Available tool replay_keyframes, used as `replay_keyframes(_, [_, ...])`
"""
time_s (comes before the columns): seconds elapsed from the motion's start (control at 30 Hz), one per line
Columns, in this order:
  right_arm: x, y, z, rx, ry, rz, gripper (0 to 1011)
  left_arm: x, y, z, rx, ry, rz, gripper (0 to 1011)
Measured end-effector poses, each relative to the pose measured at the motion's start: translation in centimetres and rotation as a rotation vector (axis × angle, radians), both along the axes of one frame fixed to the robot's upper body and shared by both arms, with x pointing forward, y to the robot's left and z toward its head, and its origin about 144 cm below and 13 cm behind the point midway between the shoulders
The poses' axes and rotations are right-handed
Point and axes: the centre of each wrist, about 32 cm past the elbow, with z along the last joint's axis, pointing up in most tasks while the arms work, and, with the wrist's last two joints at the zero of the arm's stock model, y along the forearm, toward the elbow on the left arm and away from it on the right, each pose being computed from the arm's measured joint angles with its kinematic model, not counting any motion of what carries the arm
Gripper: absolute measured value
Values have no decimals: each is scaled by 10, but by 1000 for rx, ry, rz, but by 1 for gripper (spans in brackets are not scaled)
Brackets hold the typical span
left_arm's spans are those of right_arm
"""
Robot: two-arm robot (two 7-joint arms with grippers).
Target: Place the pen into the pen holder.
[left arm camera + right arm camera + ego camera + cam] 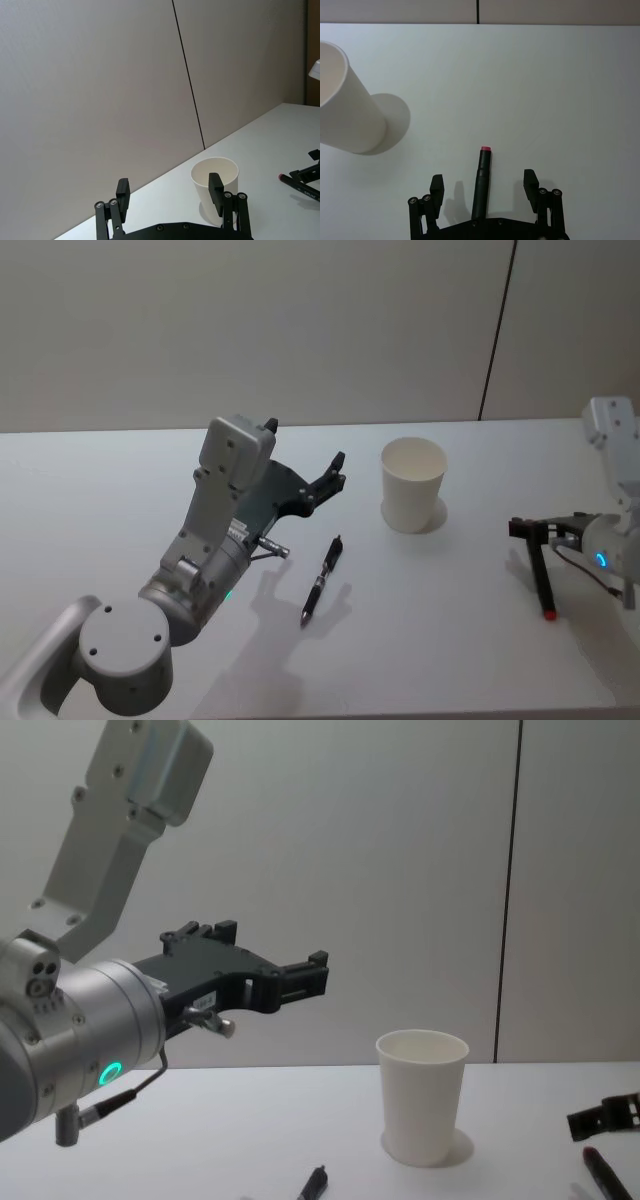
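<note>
A black pen (pixel 322 580) lies flat on the white table, left of and nearer to me than the pen holder (pixel 412 483), an upright white paper cup with nothing inside it. My left gripper (pixel 330 478) hangs open in the air above the table, left of the cup and beyond the pen. In the left wrist view its right finger overlaps the cup (pixel 202 185). The chest view shows this gripper (pixel 305 975) well above the cup (pixel 422 1095) and the pen's end (pixel 314 1185).
At the right, my right gripper (pixel 530 530) sits low and open, straddling a black marker with a red tip (pixel 543 585) that lies on the table. The right wrist view shows that marker (pixel 484 167) between the fingers (pixel 530 180). A wall stands behind the table.
</note>
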Motion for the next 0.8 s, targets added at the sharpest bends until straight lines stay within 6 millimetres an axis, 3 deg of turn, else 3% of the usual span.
replay_keyframes(0.8, [37, 10, -13, -25, 87, -15, 1002, 0, 0, 0, 0, 0, 0, 1003])
